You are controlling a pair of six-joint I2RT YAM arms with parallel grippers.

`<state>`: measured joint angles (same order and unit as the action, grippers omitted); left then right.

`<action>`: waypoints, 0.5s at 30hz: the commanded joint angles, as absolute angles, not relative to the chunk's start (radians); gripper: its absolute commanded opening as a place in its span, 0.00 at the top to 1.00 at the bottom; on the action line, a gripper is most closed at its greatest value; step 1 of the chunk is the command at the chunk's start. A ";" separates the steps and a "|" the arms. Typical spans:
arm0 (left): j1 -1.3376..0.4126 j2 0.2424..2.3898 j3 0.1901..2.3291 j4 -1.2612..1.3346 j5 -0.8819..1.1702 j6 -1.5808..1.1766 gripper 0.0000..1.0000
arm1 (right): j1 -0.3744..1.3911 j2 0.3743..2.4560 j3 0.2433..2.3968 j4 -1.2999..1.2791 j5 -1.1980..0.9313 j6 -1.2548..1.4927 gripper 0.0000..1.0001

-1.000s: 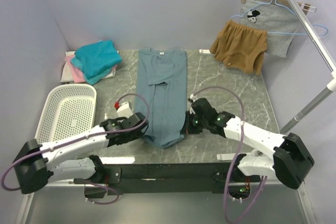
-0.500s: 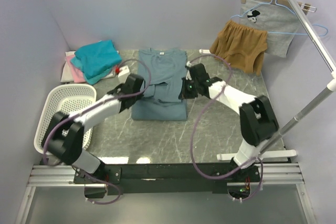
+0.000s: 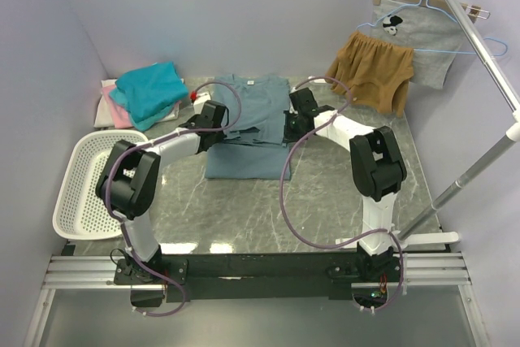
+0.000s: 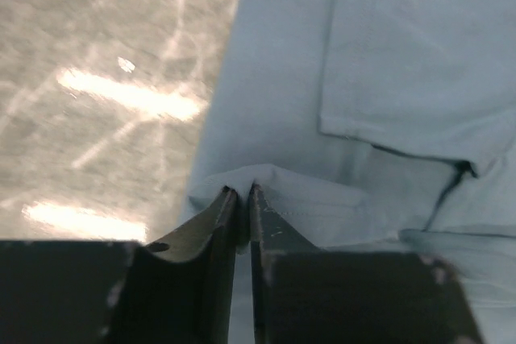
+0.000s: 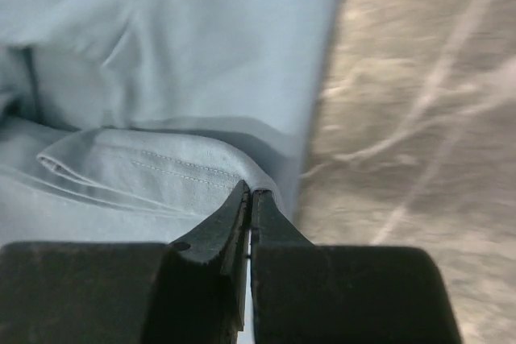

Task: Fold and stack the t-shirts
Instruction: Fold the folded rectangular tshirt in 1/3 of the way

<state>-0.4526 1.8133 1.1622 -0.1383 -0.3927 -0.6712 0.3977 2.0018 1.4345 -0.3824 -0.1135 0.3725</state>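
Your grey-blue t-shirt (image 3: 244, 160) lies flat in the middle of the marble surface (image 3: 325, 193), towards the back wall. It is folded into a narrow panel, its collar end farthest from the arm bases, and an upper layer is doubled over the lower one.

Your left gripper (image 4: 243, 191) sits at the shirt's left edge. In the left wrist view its fingers stand almost together, with only a thin slit between them, and a small ridge of the blue cloth is pinched up at the tips.

Your right gripper (image 5: 248, 192) sits at the shirt's right edge, level with the left one. Its fingers are pressed together on the stitched hem, which rises to meet the tips. Bare marble shows just beside it.

Both arms reach far forward from their bases, one on each side of the shirt.

At the back left corner, a teal t-shirt (image 3: 150, 91) lies rumpled on top of a pink t-shirt (image 3: 118, 113), well apart from the blue one. A white mesh basket (image 3: 97, 184) sits at the left edge of the surface, nearer the bases.

At the back right, mustard-brown shorts (image 3: 370, 71) hang beside a light grey garment (image 3: 418, 38) with a cartoon print. Both hang below a slanting metal rail (image 3: 479, 46).
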 commanded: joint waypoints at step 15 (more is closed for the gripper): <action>-0.420 1.671 1.106 -0.008 -0.199 -0.569 0.20 | 0.350 1.845 1.358 -0.247 -0.165 0.385 0.08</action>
